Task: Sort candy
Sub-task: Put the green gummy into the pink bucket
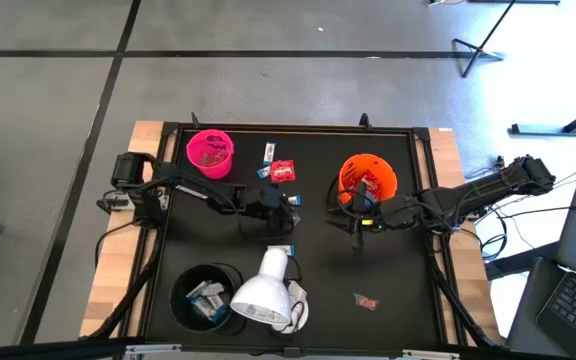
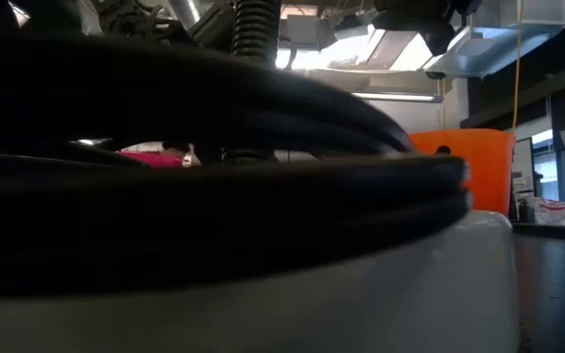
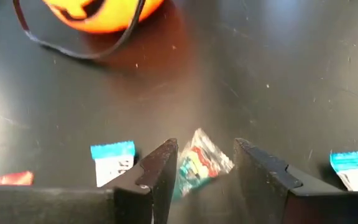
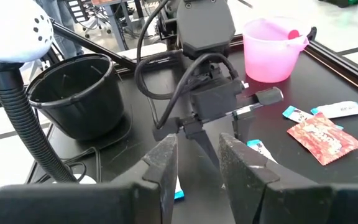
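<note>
Left end effector [image 3: 204, 171] apart around 1 clear-wrapped candy [image 3: 199, 160]; right end effector [image 4: 194, 163] apart, empty; 3 cups [image 1: 209, 153].

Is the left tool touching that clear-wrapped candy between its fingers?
Cannot tell. In the left wrist view the left tool stands open around the clear-wrapped candy; one finger overlaps its edge, but contact isn't plain.

Thick black cables [image 2: 214, 167] are blocking most of the low view, leaving only slivers of the orange plastic cup [image 2: 474, 162] and pink plastic cup [image 2: 155, 157] behind them. Beside the cables, the white lamp base [image 1: 265, 293] is filling most of the lower part of the view.
</note>
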Controlling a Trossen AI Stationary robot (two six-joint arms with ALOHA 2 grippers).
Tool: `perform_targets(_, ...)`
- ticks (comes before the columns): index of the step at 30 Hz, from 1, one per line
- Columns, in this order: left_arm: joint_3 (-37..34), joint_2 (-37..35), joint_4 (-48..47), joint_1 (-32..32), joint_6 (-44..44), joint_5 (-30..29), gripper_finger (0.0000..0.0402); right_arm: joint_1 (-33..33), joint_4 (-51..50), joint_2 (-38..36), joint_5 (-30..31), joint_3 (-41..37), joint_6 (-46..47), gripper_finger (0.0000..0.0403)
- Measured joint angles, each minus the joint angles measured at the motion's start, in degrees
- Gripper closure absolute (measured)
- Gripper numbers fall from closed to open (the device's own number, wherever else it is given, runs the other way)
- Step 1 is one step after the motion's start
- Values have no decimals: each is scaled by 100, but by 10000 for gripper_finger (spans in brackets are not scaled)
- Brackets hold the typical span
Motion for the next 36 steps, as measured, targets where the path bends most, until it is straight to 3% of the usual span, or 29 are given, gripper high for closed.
perform_targets(6, 188, 68, 2, 127, 242, -114, 225, -11, -27, 0, 7, -1, 0, 288)
perform_targets(12, 431, 351, -407, 288, 498, 205, 205, -5, -28, 2, 7, -3, 1, 288)
perform_targets(29, 518, 452, -1028, 440, 480, 164, 209, -11, -91, 2, 50, -5, 186, 288)
perform_targets(36, 515, 531, -1039, 480, 329, 179, 237, -9, -37, 2, 50, -5, 293, 288)
